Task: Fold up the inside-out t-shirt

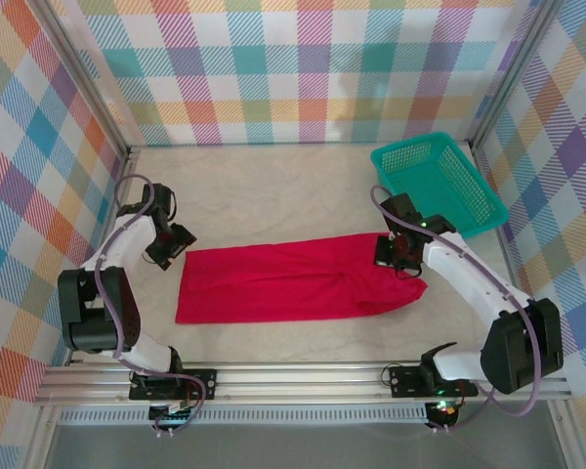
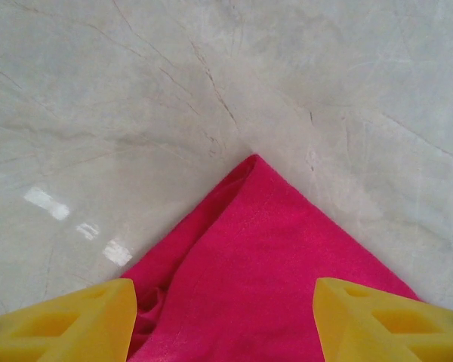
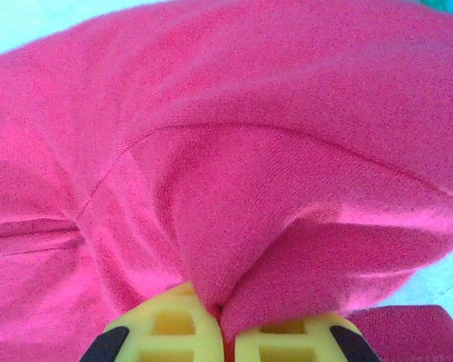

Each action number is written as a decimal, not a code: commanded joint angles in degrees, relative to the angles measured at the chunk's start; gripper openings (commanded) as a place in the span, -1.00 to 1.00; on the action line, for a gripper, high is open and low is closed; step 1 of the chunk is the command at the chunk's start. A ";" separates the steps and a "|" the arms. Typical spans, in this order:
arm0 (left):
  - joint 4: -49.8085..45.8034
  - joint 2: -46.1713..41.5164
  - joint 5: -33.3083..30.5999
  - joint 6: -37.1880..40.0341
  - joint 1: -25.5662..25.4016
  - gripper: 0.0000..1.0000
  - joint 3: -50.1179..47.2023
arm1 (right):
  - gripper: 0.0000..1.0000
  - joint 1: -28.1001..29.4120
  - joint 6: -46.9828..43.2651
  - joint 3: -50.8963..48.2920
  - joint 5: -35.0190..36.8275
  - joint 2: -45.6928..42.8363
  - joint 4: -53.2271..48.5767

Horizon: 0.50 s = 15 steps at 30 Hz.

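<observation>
The right end effector (image 3: 223,335) is clenched on the inside-out t-shirt (image 1: 283,283), its yellow fingers (image 3: 174,328) pressed together with a fold of red cloth pinched between them. The left end effector (image 2: 226,317) is released, jaws spread wide on either side of the shirt's far left corner, which lies flat. The shirt stretches as a long band across the tabletop (image 1: 273,195) between the two arms. A teal mesh basket (image 1: 439,181) sits at the far right.
</observation>
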 commanded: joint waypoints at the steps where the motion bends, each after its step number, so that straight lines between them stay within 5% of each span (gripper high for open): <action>1: 1.13 3.37 3.72 1.19 0.55 0.27 -1.55 | -1.00 0.77 -0.59 3.47 -2.73 -3.06 -1.61; 8: 3.90 8.57 6.71 1.19 0.51 0.26 -2.81 | -1.00 5.48 0.74 7.30 -2.85 -2.84 -3.15; 15: -6.94 1.88 3.67 1.85 1.25 0.27 6.72 | -1.00 15.76 4.82 13.66 -2.17 1.88 -1.54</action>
